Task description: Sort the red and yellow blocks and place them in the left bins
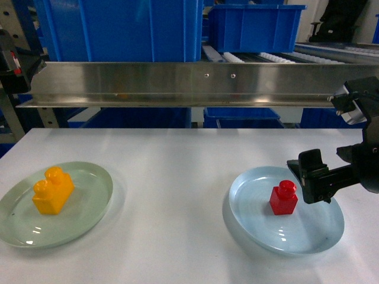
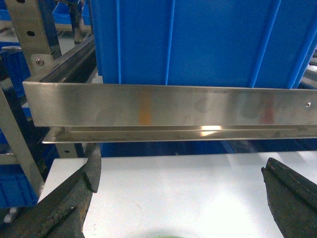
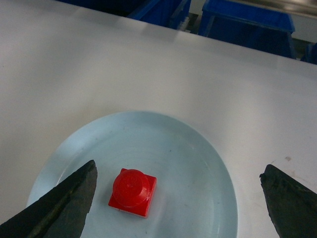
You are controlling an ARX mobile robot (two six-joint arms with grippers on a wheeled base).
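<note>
The red block (image 1: 283, 197) (image 3: 132, 192), a small cube with one stud, stands on a pale blue plate (image 1: 320, 234) (image 3: 198, 158). My right gripper (image 1: 309, 178) (image 3: 178, 181) hovers open over that plate, and the cube lies close to its left finger (image 3: 74, 198). The yellow block (image 1: 53, 189), with two studs, rests on a pale green plate (image 1: 92, 195) at the left. My left gripper (image 2: 181, 173) is open and empty above the table, facing a large blue bin (image 2: 198, 39) (image 1: 124, 29). A second blue bin (image 1: 254, 26) stands further right on the rack.
A steel rail (image 1: 189, 83) (image 2: 173, 106) runs across in front of the bins, above the white table's (image 1: 177, 177) far edge. More blue crates (image 1: 249, 115) sit under the rack. A roller conveyor (image 1: 284, 57) lies at the back right.
</note>
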